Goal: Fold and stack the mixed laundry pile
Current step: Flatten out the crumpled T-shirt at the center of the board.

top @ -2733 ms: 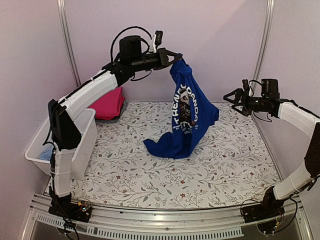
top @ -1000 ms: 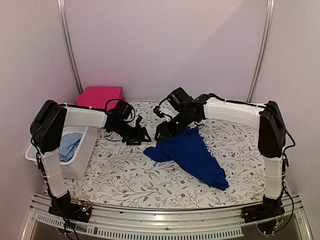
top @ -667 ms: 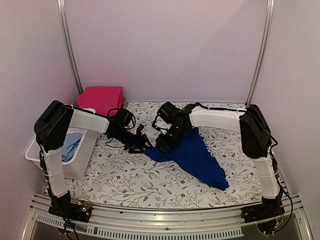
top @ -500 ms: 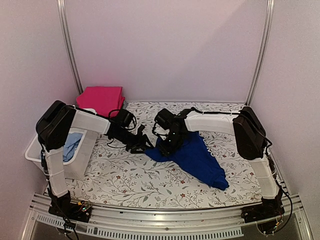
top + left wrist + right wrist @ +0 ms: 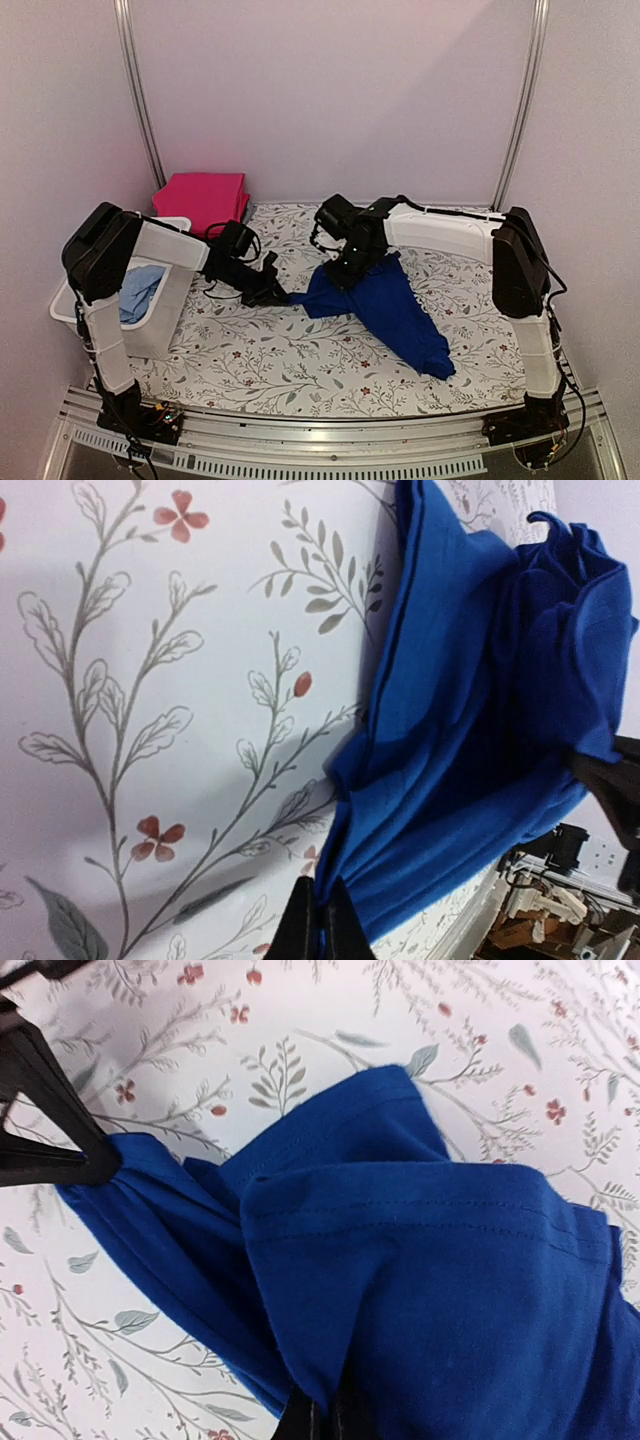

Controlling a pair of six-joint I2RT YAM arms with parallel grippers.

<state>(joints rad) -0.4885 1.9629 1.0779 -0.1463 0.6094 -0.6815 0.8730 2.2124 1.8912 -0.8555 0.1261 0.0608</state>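
A royal-blue garment (image 5: 390,305) lies crumpled on the flower-patterned table (image 5: 250,355), running from the middle toward the front right. My left gripper (image 5: 283,297) is low on the table, shut on the garment's left corner (image 5: 350,900). My right gripper (image 5: 346,270) is shut on a raised fold at the garment's back edge (image 5: 330,1360), just right of the left one. The right wrist view also shows the left gripper's black fingers (image 5: 60,1155) pinching that corner. A folded pink-red garment (image 5: 200,195) sits at the back left. A pale-blue cloth (image 5: 136,290) lies in the basket.
The white plastic basket (image 5: 168,310) stands at the table's left edge, under the left arm. Metal posts (image 5: 137,90) rise at the back corners against the walls. An aluminium rail (image 5: 300,432) runs along the near edge.
Both grippers have closed on the blue garment. The right one has lifted its fold a little. The left has drawn the corner slightly leftward.
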